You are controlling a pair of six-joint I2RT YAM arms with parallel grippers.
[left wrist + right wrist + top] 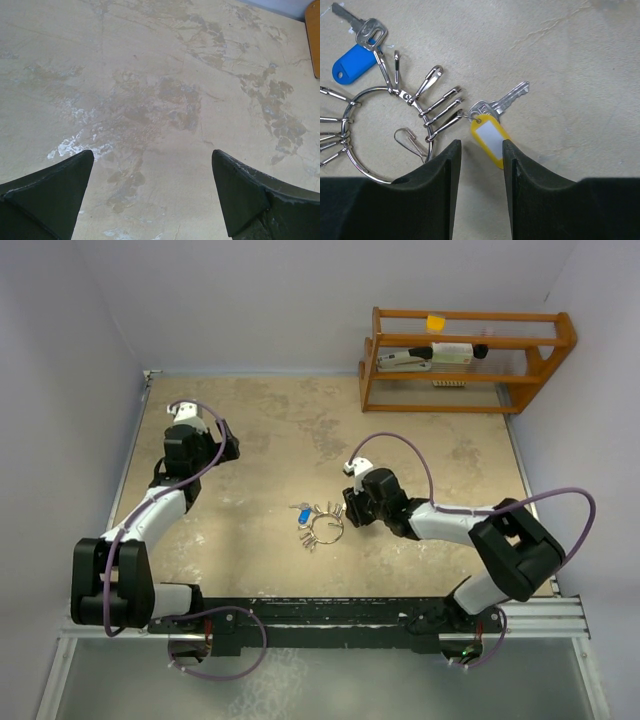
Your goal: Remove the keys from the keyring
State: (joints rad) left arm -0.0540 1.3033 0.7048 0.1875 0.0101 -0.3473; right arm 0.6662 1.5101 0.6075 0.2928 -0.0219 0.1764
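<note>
Thin round silver wire keyring point(379, 89) lies flat. Right gripper point(481, 145) narrowly parted, empty, at yellow-tagged silver key point(507, 100); left gripper point(152, 155) wide, empty.

Silver keyring point(370, 92), yellow key tag point(489, 139) (white centre)

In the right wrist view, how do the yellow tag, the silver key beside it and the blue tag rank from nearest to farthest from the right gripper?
1. Yellow tag, just ahead of the right gripper, at its fingertips.
2. Silver key, just beyond, slightly right.
3. Blue tag, far upper left.
</note>
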